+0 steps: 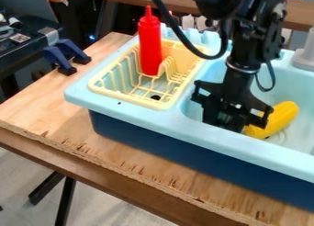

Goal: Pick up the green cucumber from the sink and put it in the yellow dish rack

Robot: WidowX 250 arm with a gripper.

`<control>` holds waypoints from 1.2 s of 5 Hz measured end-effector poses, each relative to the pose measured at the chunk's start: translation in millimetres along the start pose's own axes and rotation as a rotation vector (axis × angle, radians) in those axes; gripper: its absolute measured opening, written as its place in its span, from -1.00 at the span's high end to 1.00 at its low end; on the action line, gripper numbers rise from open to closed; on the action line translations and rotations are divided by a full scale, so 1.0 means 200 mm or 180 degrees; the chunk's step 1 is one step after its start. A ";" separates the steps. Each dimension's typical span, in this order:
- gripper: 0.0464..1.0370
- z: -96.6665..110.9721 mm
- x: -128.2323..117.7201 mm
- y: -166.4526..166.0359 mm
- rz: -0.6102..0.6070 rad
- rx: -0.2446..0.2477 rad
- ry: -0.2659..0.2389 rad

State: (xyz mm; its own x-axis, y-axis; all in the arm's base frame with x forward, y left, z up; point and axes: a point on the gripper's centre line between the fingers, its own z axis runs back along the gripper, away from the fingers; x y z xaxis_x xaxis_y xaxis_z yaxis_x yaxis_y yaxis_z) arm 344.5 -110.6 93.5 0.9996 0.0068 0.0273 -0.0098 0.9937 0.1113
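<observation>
Left of the claw [228, 124], 1 squeeze bottle [149, 45] stands in the dish rack [126, 98], with 2 clamps [59, 59] farther out, while toy food [280, 119] lies just right in the sink basin [299, 131].

Red bottle [149, 43]; pale-yellow rack [158, 102]; light-blue sink [138, 111]; solid-yellow toy [280, 118]; black claw [230, 121].

The gripper [225, 119] is black, with angular, notched side plates. Directly above it, a narrow silver-grey ring [242, 69] encircles the black wrist section [244, 48]. Farther above are bulky black housings with small pale marks. A thick black cable [177, 30] loops beside the arm; a thinner black cable [273, 76] curves opposite.
</observation>
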 end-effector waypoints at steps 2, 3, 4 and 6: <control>0.12 0.35 -0.03 0.07 0.0098 -0.0072 -0.0329; 0.12 0.54 -0.03 0.17 0.0244 -0.0187 -0.0265; 0.12 0.63 -0.10 0.30 0.0264 -0.0153 -0.0036; 0.12 0.41 -0.17 0.43 0.0273 -0.0232 0.0240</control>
State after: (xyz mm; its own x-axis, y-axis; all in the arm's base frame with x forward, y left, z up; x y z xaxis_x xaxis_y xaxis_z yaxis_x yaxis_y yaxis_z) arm 307.9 -34.8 183.4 0.9944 0.0978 -0.0413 -0.0962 0.9946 0.0393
